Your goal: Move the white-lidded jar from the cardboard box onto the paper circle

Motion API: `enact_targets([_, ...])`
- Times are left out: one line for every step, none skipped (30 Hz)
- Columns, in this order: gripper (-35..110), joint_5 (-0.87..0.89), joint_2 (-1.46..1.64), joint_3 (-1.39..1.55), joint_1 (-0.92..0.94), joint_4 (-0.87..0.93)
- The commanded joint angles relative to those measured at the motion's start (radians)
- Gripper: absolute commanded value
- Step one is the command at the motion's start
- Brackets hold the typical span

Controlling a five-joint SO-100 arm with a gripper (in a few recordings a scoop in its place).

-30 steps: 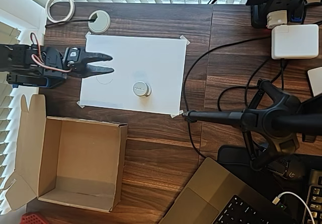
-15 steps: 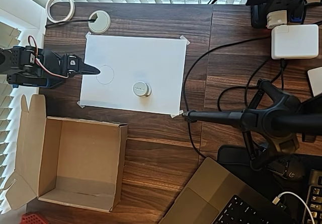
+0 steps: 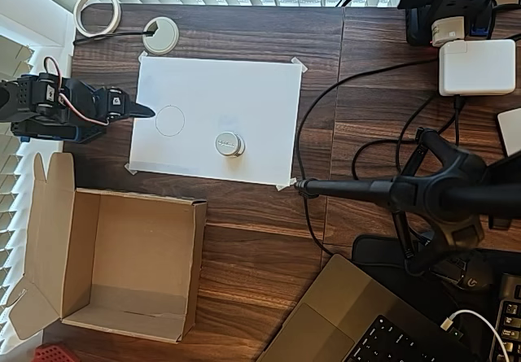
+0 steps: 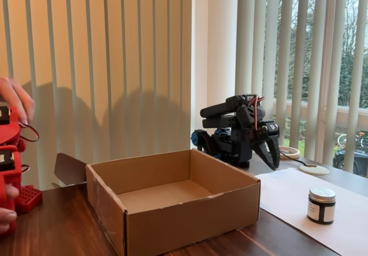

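While one jar [image 3: 229, 143] stands on the paper [image 3: 244, 93] above the box [image 3: 122, 264], one pencilled circle [image 3: 169, 120] lies apart to its left — empty. The gripper [image 3: 146, 111], fingers together, points at that circle's left edge. Only the fixed view shows the jar's [image 4: 321, 205] dark body — its print stays illegible.

Dark wood worktop [image 3: 244, 240]; pale vertical blinds [image 4: 115, 66] behind it; daylight, trees through window [image 4: 345, 49] right of the blinds.
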Motion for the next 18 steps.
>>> enact_targets([0,0.008,0.064,-0.017,0.014,0.005])
enact_targets([0,0.012,0.064,-0.017,0.02,0.005])
enact_targets([0,0.017,0.064,-0.017,0.023,0.005])
enact_targets([0,0.02,0.064,-0.017,0.026,0.005])
enact_targets([0,0.023,0.064,-0.017,0.031,0.005])
enact_targets([0,0.025,0.064,-0.017,0.031,0.005])
enact_targets([0,0.025,0.064,-0.017,0.031,0.005])
enact_targets([0,0.025,0.064,-0.017,0.031,0.005])
enact_targets([0,0.025,0.064,-0.017,0.031,0.005])
enact_targets([0,0.026,0.064,-0.017,0.032,0.005])
enact_targets([0,0.026,0.064,-0.017,0.032,0.005])
enact_targets([0,0.025,0.064,-0.017,0.031,0.005])
enact_targets([1,0.021,0.064,-0.017,0.029,0.005])
enact_targets([1,0.021,0.064,-0.017,0.029,0.005])
enact_targets([1,0.021,0.064,-0.017,0.029,0.003])
enact_targets([1,0.021,0.064,-0.017,0.029,0.003])
enact_targets([0,0.021,0.064,-0.017,0.029,0.003])
enact_targets([0,0.021,0.064,-0.017,0.029,0.003])
